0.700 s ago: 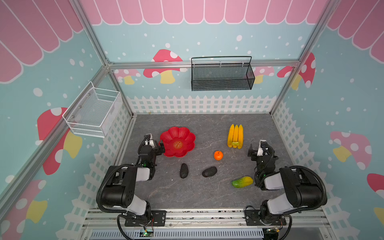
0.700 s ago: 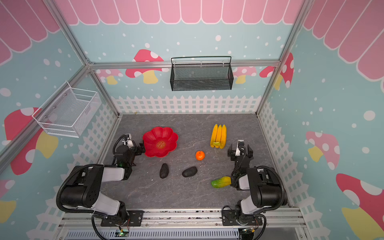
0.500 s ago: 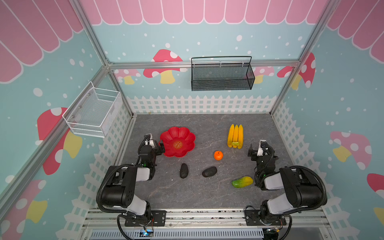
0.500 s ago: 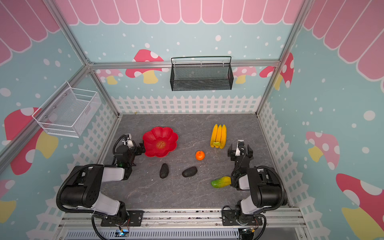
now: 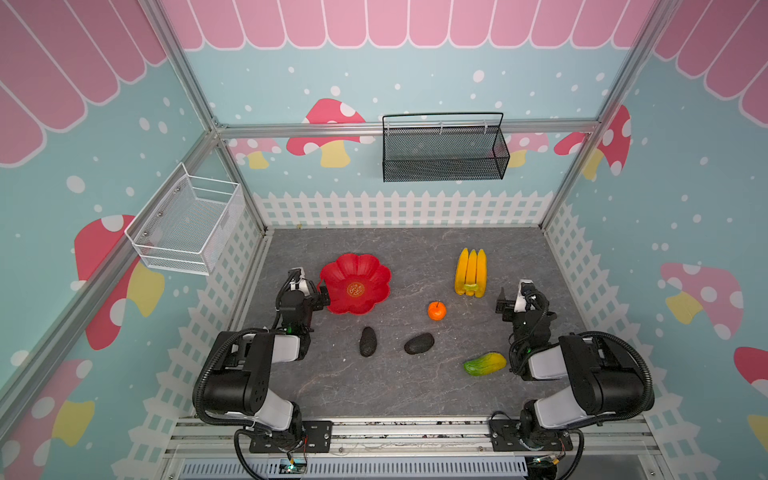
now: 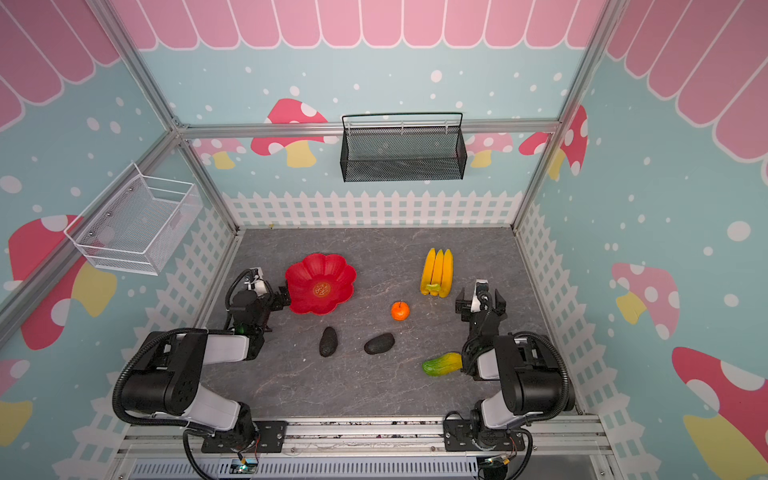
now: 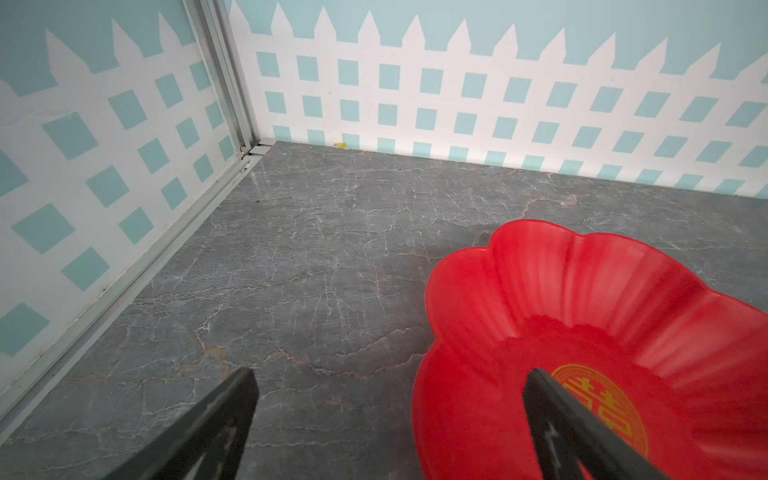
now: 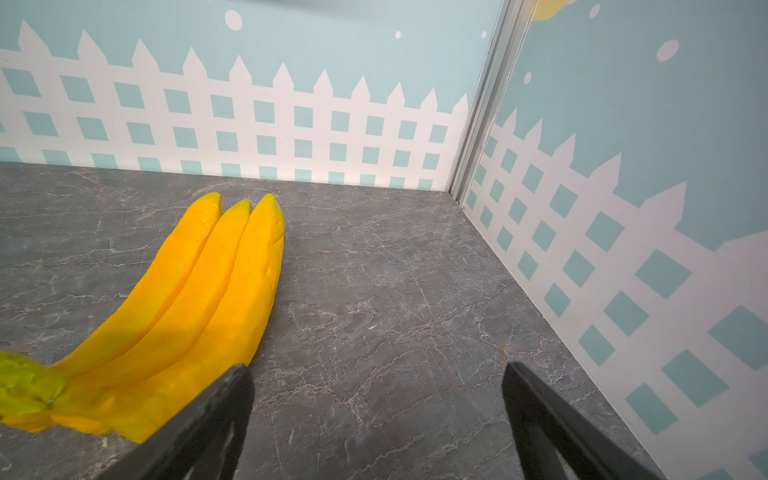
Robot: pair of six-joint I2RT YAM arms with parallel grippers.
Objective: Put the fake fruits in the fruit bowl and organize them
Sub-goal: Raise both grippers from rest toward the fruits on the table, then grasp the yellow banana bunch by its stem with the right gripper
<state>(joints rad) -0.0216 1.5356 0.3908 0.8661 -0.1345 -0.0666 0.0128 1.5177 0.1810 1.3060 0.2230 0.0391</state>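
No shift: left pincer (image 7: 392,376) agape astride bowl (image 7: 582,299) rim, right pincer (image 8: 376,370) agape beside bananas (image 8: 199,299)

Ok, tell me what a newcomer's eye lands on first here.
The glossy red flower-shaped fruit bowl, empty, left of centre on the grey table, with the open left gripper at its edge. Next the yellow banana bunch at back right, beside the open right gripper, and the small orange in front of it.

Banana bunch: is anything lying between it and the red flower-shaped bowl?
Nothing visible. Between the banana bunch and the red bowl lies only bare tabletop; the orange sits off that line, nearer the front.
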